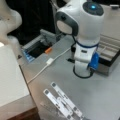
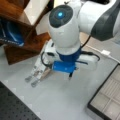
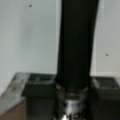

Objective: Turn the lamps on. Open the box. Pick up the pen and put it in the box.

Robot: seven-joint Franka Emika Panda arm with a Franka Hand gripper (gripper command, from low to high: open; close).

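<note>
The two dark fingers [image 3: 37, 100] stand on either side of the pen [image 3: 76, 50] and are clamped on it; in the wrist view its black barrel runs upward from between them, the silvery band sitting at finger level. In a front view a short dark tip of the pen [image 2: 70, 75] shows below the blue wrist section, with the gripper [image 2: 70, 72] pointing down over the grey tabletop [image 2: 62, 100]. The arm is folded over, its white joint housing directly above the wrist. The box [image 2: 107, 97] [image 1: 110, 57] lies open at a front view's bottom right, grey compartments exposed, apart from the gripper; it also appears beside the arm. White flat strips [image 1: 62, 102] lie on the tabletop.
</note>
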